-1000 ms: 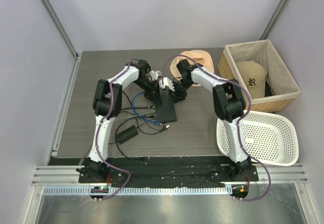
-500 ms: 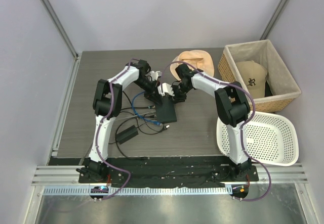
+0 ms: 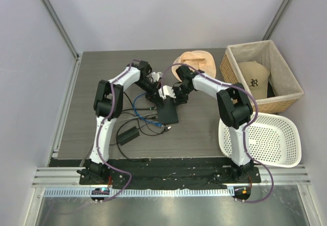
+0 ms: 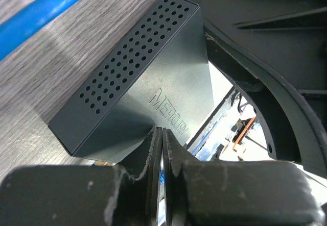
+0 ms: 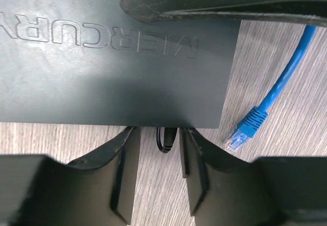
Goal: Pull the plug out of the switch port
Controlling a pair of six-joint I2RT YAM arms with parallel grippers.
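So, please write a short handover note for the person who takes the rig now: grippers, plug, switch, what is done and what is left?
Left gripper: jaws shut, tips at the switch.
Right gripper: jaws open, straddling a black plug seated in the switch's edge.
Blue plug: loose on the table beside the switch's corner, in no port.
Done: that plug appears out.
Left: close the right gripper on the black plug and pull it out; then back both arms off.

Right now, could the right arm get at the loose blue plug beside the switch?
Probably yes: the blue plug lies uncovered on the table, just outside the open right gripper; a short sideways shift should do.
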